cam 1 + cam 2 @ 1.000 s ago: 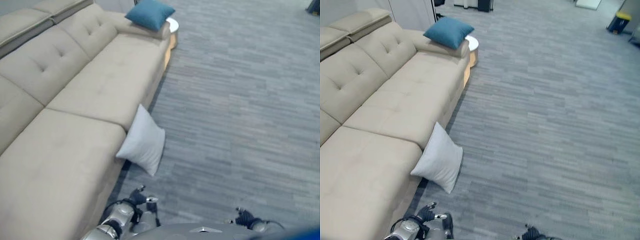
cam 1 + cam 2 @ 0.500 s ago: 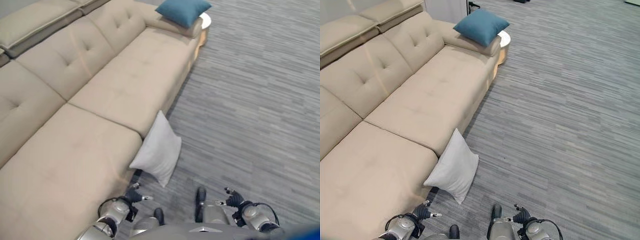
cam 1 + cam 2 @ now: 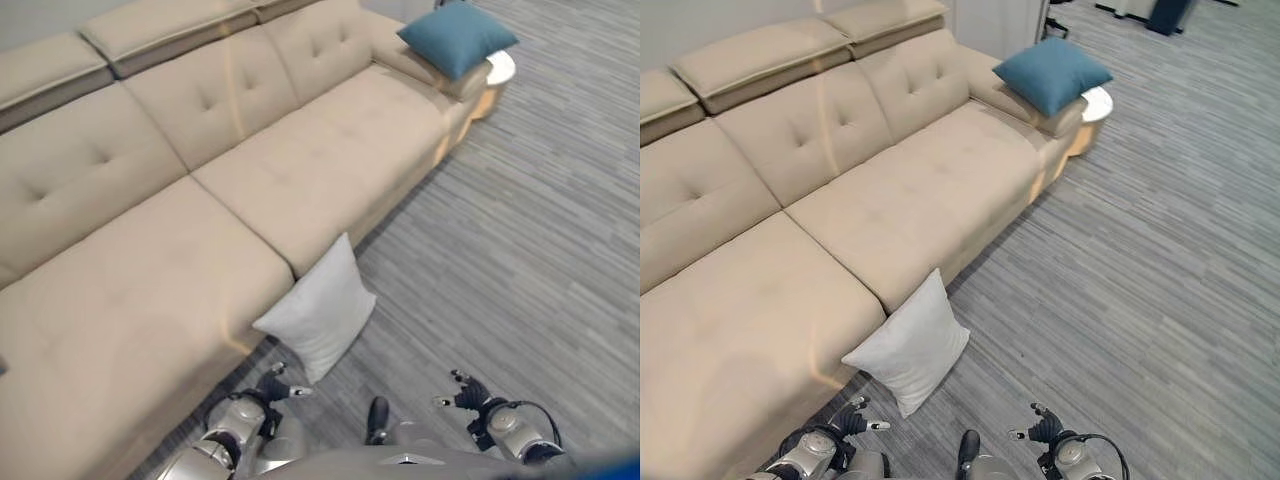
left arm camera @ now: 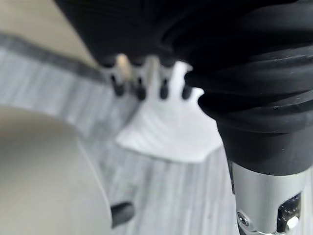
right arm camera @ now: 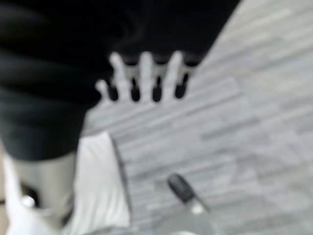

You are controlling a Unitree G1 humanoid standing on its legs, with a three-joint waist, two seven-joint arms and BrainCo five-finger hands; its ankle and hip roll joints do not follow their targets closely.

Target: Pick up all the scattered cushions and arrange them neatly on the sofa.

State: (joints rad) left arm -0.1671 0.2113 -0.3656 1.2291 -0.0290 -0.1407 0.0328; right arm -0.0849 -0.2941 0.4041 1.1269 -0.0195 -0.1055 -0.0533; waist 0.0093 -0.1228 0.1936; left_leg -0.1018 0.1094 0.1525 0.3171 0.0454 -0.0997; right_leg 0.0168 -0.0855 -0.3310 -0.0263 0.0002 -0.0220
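Nearest the camera, the left hand is seen low at the left with its fingers relaxed and uncurled, nothing being held in it. The right hand is seen low at the right, likewise loosely spread and empty above the grey striped carpet floor. Both hands are kept apart from every cushion.

Just beyond the left hand, a pale grey square fabric cushion is stood on one edge on the carpet, leaned against the front edge of the long beige tufted fabric sofa. In the left wrist view the same cushion is seen past the dark-tipped fingers, untouched by them.

At the far end of the sofa, a teal square fabric cushion is laid on the armrest. Just beside that armrest, a small round white-topped side table is partly seen behind the teal cushion.
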